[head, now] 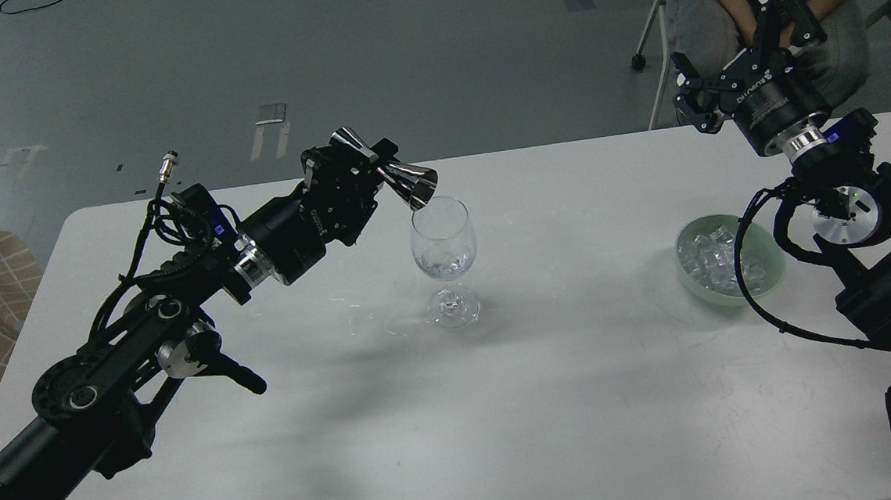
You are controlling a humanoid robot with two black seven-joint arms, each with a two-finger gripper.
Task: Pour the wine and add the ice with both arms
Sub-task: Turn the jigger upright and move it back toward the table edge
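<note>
My left gripper (365,165) is clenched around the waist of a small steel jigger (397,176), tipped so its long axis slants down toward the right, its mouth hanging just above the near-left rim of a clear stemmed wine glass (443,242). The glass stands upright near the middle of the white tabletop (566,398), slightly toward the far edge. A little colourless wine (443,264) sits in the bottom of its bowl; I see no stream falling now, so I judge the pour to be about finished. The ice (720,258) lies heaped in a pale green bowl (761,284) toward the right edge of the tabletop, well apart from the glass. My right gripper (729,46) is raised beyond the far edge, fingers spread and holding nothing; the ice lies below it and nearer to me. That arm is far closer to the bowl than the left, so it should fetch the ice.
</note>
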